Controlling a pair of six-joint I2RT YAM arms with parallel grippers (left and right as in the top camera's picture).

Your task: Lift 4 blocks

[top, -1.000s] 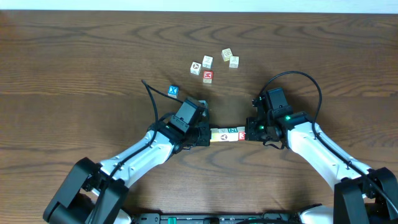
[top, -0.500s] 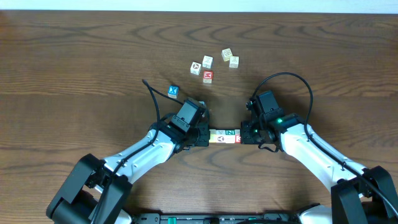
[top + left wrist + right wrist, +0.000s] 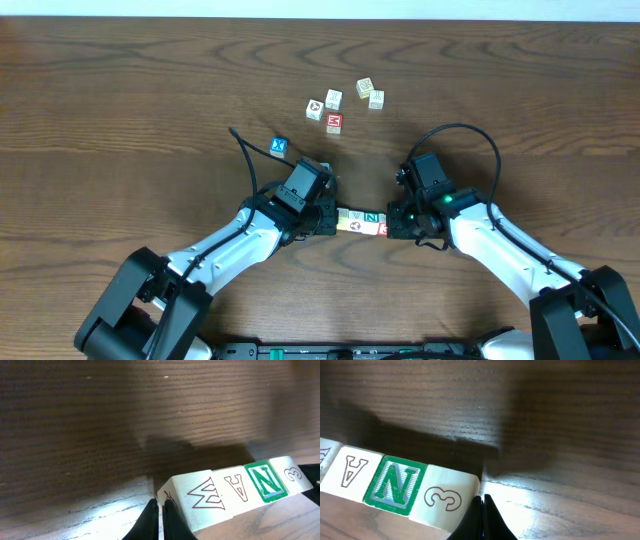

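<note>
Left end effector (image 3: 333,221) and right end effector (image 3: 391,222) both clenched, pressing inward on ends of the block row (image 3: 362,219); squeeze alone holds it, seemingly off the worktop (image 3: 120,100).

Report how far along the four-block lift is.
Done: the four wooden letter blocks sit end to end in one row. In hand: the shut left fingers and shut right fingers press its two ends; the shadow in the wrist views suggests it is off the wooden table. Left: nothing obvious beyond holding it up.
</note>
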